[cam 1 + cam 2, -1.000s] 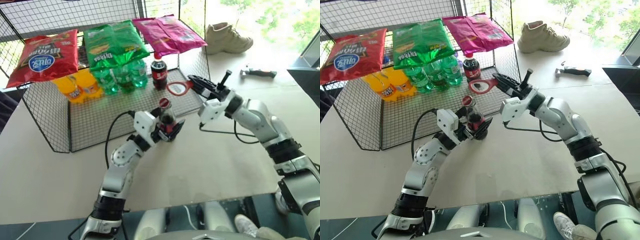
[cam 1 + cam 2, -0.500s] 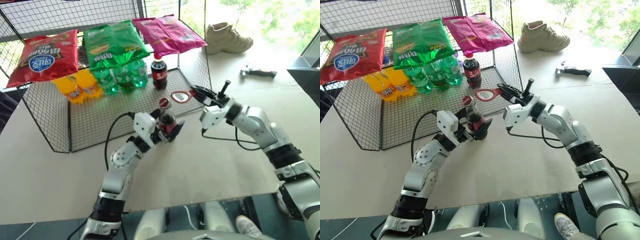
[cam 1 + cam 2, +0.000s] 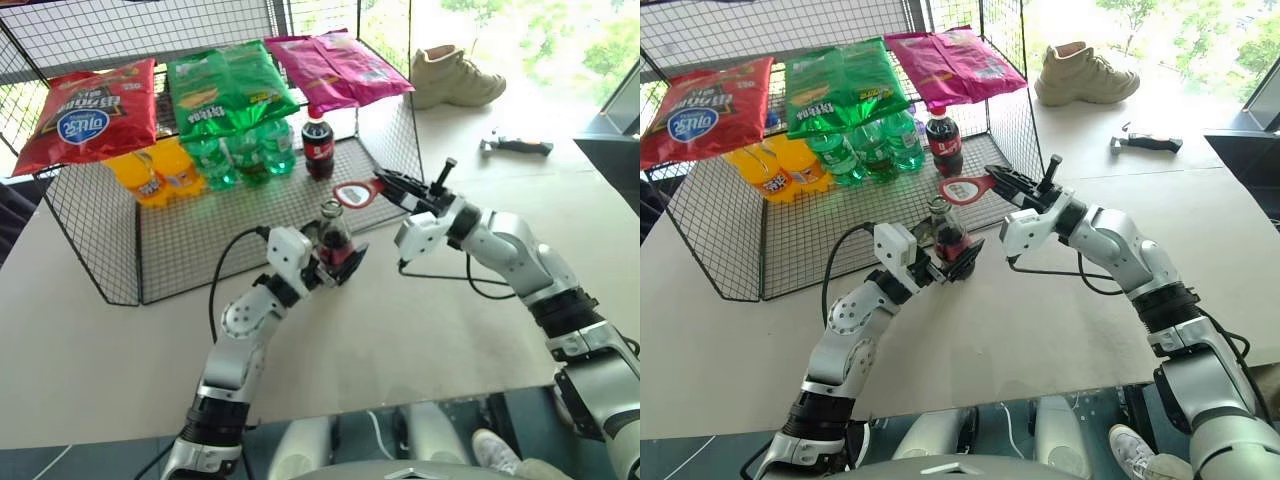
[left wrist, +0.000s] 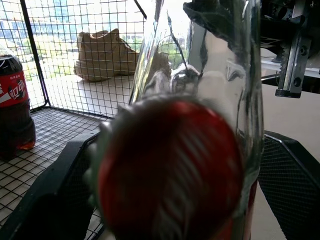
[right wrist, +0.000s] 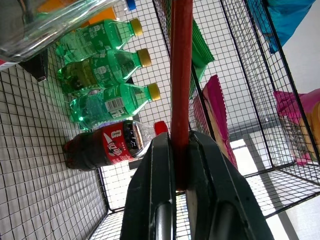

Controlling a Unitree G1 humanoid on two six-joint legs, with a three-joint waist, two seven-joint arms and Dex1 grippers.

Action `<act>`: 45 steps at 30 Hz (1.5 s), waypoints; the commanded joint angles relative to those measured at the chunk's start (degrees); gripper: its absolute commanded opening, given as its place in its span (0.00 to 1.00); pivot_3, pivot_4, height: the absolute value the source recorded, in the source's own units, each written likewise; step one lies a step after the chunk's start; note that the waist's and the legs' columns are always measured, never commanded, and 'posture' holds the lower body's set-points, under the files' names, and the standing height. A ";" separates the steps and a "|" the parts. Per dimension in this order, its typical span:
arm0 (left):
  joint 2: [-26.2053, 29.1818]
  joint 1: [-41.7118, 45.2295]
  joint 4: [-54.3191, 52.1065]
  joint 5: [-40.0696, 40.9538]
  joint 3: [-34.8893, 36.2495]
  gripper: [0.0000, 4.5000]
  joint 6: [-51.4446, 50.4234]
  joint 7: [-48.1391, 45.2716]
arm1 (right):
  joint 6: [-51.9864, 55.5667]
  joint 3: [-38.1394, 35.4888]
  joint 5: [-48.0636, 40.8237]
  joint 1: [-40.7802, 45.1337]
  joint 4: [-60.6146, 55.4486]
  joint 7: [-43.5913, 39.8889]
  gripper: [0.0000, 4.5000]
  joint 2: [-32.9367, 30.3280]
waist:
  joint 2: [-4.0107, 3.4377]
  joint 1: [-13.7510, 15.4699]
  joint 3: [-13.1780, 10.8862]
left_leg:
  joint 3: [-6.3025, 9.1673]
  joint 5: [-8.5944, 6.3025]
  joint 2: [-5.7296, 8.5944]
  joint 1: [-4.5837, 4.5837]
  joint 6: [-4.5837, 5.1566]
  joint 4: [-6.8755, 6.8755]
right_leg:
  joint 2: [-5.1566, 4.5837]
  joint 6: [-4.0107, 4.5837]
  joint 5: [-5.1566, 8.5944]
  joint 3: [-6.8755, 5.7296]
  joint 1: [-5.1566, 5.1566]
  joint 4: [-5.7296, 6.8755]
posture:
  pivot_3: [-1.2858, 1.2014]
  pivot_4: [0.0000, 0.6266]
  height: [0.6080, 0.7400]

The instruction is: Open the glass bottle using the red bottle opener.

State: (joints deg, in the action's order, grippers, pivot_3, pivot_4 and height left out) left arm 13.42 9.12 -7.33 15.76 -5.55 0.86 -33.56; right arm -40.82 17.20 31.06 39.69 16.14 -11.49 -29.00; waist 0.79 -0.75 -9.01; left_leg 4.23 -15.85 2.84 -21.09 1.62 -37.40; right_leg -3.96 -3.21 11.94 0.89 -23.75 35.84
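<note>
The glass bottle (image 3: 333, 236) stands upright on the table just in front of the wire rack, dark liquid and red label showing. My left gripper (image 3: 338, 262) is shut on its lower body, one black finger (image 4: 47, 200) on each side. My right gripper (image 3: 392, 186) is shut on the handle of the red bottle opener (image 3: 355, 193) and holds it roughly level. The opener's ring head sits at the bottle's top, slightly to its right. In the right wrist view the red handle (image 5: 181, 75) runs straight out between the fingers (image 5: 152, 200).
The wire rack (image 3: 120, 250) behind holds a plastic cola bottle (image 3: 318, 143), green bottles (image 3: 245, 150), orange bottles (image 3: 155, 175) and snack bags on top. A beige shoe (image 3: 455, 75) and a black tool (image 3: 515, 147) lie far right. A black cable (image 3: 440, 268) runs under the right arm.
My right gripper has brought the opener down and left to the bottle's top. The red cap seen earlier is now off the bottle. The left gripper and bottle stayed still.
</note>
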 commanded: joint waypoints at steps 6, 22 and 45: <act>0.68 -1.75 -3.65 0.25 0.55 0.99 0.43 -0.10 | -0.03 -1.91 -1.40 0.73 -1.74 0.39 0.00 -0.40 | 0.00 -0.03 0.00 | 0.00 0.00 0.00 0.00 0.00 0.00 | 0.00 0.00 0.00 0.01 0.00 0.00 | 0.52 0.24 1.00; 5.94 -9.37 -10.03 1.86 5.67 0.99 -1.47 -0.03 | 6.16 -7.43 -8.92 -4.62 -4.39 -1.58 0.00 -2.05 | 0.00 0.01 0.00 | -0.01 0.00 -0.03 0.01 0.00 0.00 | -0.01 0.00 0.00 0.01 0.00 0.01 | 0.52 0.24 1.00; 9.75 -20.92 -19.43 4.49 12.67 0.99 -4.60 1.78 | 35.51 -11.64 -34.61 -22.70 -23.87 -16.50 0.00 2.06 | -0.01 0.16 0.00 | 0.01 -0.14 -0.06 0.03 0.24 0.00 | -0.04 0.00 0.00 -0.02 0.05 0.01 | 0.52 0.24 1.00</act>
State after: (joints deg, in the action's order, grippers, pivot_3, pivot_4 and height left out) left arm 22.83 -11.54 -24.30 19.46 5.45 -3.61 -32.27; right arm -9.60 7.11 1.47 17.41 -3.91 -25.90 -27.29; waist 0.79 -0.59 -9.01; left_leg 4.25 -16.00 2.78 -21.06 1.88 -37.40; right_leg -4.01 -3.21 11.94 0.87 -23.70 35.85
